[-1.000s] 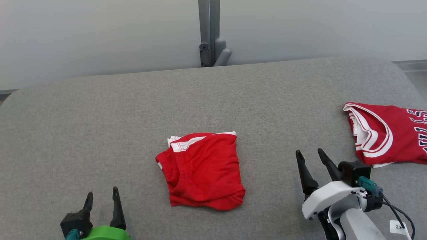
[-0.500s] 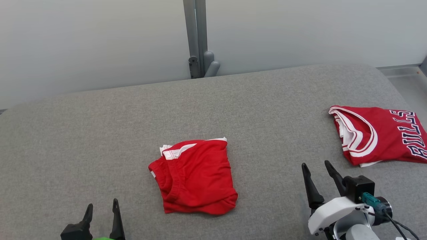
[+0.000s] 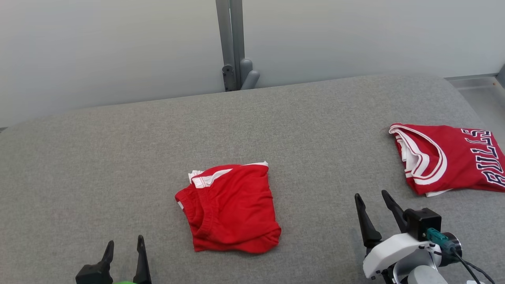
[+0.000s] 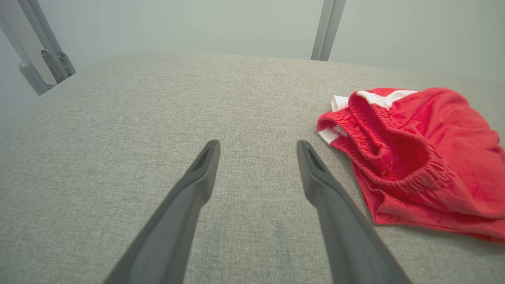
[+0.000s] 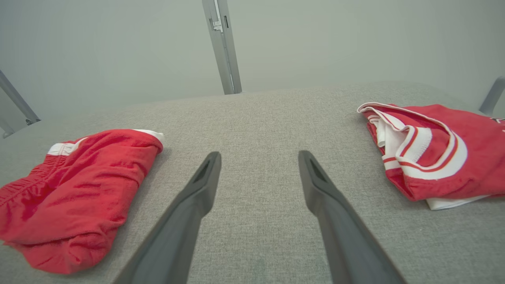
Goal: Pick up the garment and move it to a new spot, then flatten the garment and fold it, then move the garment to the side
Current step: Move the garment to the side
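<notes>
A red garment (image 3: pixel 232 209) with an elastic waistband and white trim lies folded in a thick bundle in the middle of the grey padded table (image 3: pixel 118 157). My left gripper (image 3: pixel 124 240) is open near the front edge, to the garment's left and clear of it. In the left wrist view the garment (image 4: pixel 418 157) lies just right of the open left gripper (image 4: pixel 257 145). My right gripper (image 3: pixel 370 194) stands open over bare table, right of the garment. The right wrist view has the garment (image 5: pixel 75 197) to the left of the right gripper (image 5: pixel 259 154).
A red jersey (image 3: pixel 446 157) with white trim and dark lettering lies folded near the table's right edge, also right of my right gripper as the jersey (image 5: pixel 434 150). A grey metal post (image 3: pixel 232 39) stands behind the table against a pale wall.
The head camera has shifted, so the picture slid left and down and more of the jersey shows. Both garments lie as before. Both grippers stay open.
</notes>
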Motion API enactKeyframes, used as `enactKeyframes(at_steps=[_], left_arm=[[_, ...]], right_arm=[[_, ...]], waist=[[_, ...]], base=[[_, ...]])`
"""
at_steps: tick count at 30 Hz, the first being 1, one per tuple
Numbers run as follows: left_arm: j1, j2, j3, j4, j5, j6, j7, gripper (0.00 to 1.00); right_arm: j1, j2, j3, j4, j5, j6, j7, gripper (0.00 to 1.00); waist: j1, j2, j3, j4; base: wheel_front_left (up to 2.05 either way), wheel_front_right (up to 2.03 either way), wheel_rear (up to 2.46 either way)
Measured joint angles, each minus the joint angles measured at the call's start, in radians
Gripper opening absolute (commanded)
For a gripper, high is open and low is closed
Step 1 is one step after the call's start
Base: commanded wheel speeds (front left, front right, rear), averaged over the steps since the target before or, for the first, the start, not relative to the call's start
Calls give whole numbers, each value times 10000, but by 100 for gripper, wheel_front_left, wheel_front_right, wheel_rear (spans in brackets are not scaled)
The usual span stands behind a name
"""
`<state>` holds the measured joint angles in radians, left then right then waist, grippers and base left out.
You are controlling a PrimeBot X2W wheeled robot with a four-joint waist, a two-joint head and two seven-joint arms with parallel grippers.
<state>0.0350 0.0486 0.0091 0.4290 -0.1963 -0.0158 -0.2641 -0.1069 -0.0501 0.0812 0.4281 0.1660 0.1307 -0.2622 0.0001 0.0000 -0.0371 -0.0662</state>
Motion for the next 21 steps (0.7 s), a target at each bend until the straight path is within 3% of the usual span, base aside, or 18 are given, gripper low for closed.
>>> enactKeyframes(at_steps=[10, 21], left_arm=[[-81, 2, -309, 19, 96, -21, 0, 100], [-848, 4, -1413, 117, 251, -194, 0, 100]], right_arm=[[-102, 0, 286, 29, 58, 0, 0, 100], [-1127, 10, 1227, 359, 336, 0, -4, 100]], waist=[[0, 0, 244, 312], [0, 0, 967, 1522]], base=[[0, 0, 0], [0, 0, 0]])
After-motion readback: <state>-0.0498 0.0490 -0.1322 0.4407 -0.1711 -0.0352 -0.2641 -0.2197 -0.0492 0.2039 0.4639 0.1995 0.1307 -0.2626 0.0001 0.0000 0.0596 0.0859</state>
